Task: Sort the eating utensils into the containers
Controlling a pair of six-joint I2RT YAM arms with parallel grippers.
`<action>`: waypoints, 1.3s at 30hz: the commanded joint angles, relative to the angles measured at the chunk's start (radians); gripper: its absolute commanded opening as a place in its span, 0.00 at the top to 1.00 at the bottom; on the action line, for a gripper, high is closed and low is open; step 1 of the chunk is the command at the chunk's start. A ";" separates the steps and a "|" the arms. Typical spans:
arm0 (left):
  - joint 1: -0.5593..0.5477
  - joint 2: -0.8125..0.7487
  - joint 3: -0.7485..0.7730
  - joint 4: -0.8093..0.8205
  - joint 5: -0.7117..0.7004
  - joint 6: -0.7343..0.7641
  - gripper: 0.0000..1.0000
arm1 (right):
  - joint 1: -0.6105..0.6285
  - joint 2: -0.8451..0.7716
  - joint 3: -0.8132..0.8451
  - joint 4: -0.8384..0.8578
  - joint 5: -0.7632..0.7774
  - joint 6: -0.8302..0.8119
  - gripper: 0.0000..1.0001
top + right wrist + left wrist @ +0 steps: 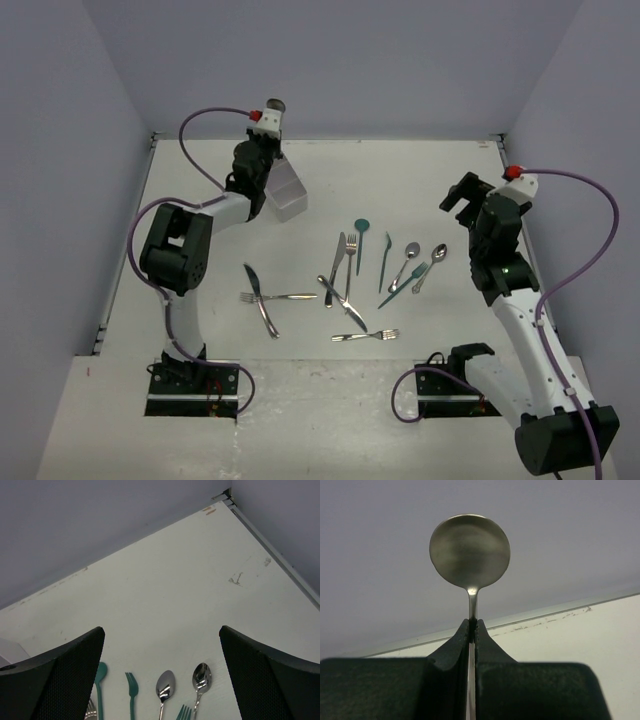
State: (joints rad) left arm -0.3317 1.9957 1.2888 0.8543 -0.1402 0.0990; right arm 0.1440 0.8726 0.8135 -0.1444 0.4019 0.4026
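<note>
We count three teal plastic pieces, one teal spoon [361,228] and two teal forks [385,262]; three silver spoons [411,251], one of them a round spoon [469,550] up off the table; three silver forks [366,336]; at least three silver knives [337,256], uncertain where pieces cross; one white organiser [287,192].

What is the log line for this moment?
left gripper: shut on spoon | right gripper: open, empty | organiser: far left | other utensils: on table

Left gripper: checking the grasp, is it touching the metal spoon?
Touching. Left wrist view shows the left gripper shut on the metal spoon at its neck.
</note>
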 commanded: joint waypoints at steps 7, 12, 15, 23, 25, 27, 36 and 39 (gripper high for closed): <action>0.011 -0.018 -0.029 0.012 0.011 0.005 0.98 | 0.000 -0.004 0.018 0.019 -0.026 -0.005 0.01; 0.011 -0.055 -0.036 -0.037 -0.012 0.008 0.67 | 0.000 -0.029 0.003 0.014 -0.031 0.008 0.01; 0.011 -0.075 -0.040 -0.072 -0.016 0.010 0.34 | 0.000 -0.040 0.001 -0.007 -0.029 0.024 0.01; 0.010 -0.247 -0.054 -0.187 0.063 -0.008 0.00 | 0.000 -0.052 0.006 -0.101 0.003 0.096 0.01; 0.010 -0.311 -0.059 -0.240 0.085 -0.019 0.00 | -0.001 -0.044 0.009 -0.145 0.005 0.130 0.01; 0.008 -0.356 -0.062 -0.293 0.093 -0.062 0.00 | 0.000 -0.038 0.010 -0.193 0.006 0.162 0.01; 0.005 -0.578 -0.101 -0.775 0.215 -0.456 0.00 | -0.021 0.245 0.116 -0.518 0.017 0.386 0.01; 0.002 -0.658 -0.201 -0.773 0.229 -0.469 0.00 | -0.067 0.406 0.141 -0.535 -0.121 0.364 0.01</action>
State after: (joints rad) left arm -0.3283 1.4033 1.1545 0.1860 0.0269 -0.2745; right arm 0.1158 1.1751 0.9051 -0.5777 0.3775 0.7174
